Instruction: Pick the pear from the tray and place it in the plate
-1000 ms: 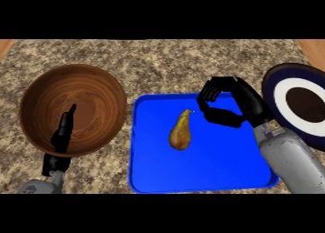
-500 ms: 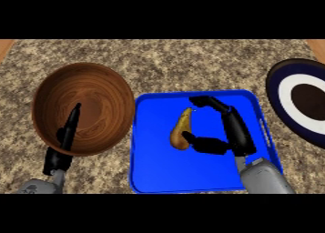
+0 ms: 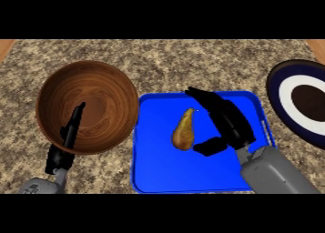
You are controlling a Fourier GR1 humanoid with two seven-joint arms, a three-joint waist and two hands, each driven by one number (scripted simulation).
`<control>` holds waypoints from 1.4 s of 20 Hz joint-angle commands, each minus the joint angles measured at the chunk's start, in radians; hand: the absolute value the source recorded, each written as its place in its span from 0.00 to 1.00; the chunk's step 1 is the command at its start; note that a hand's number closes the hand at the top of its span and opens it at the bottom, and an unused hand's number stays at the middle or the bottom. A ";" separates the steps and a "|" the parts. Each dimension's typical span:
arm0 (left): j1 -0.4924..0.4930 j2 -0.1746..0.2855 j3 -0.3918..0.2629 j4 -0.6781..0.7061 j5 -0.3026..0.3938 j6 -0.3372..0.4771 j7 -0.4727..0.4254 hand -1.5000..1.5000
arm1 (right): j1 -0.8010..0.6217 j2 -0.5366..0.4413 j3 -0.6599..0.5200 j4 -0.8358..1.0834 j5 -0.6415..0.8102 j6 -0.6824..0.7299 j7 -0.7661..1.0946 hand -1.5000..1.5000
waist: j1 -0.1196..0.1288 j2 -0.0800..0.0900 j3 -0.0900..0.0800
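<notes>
A yellow-brown pear (image 3: 183,134) lies on the blue tray (image 3: 158,173), stem end pointing away from me. My right hand (image 3: 226,123) is over the tray just right of the pear, open, fingers stretched past its far end and thumb near its fat end. I cannot tell whether it touches the fruit. The dark blue plate (image 3: 286,82) with a white ring and dark centre sits at the right edge, partly cut off. My left hand (image 3: 69,133) shows edge-on at the lower left, fingers up, over the wooden bowl's near rim.
A large wooden bowl (image 3: 101,86) stands left of the tray, almost touching it. All of it rests on a speckled stone counter (image 3: 191,63), with wood showing at the far corners.
My right hand has swung left from beside the plate to over the tray, coming down next to the pear with its fingers straightening. The left hand has stayed put.
</notes>
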State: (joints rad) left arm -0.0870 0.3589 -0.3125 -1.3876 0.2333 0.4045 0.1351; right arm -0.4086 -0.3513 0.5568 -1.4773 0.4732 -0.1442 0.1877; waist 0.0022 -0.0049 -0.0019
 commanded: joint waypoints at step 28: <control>0.022 -0.091 0.142 0.051 -0.096 -0.123 -0.025 0.50 | -0.148 0.231 -0.055 0.082 0.176 0.675 0.441 0.00 | -0.004 0.004 0.002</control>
State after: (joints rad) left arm -0.0726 0.2939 -0.2057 -1.4169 0.1425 0.3163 0.1905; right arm -0.6033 -0.1363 0.5047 -1.3117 0.6207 0.4843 0.5956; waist 0.0031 0.0002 -0.0001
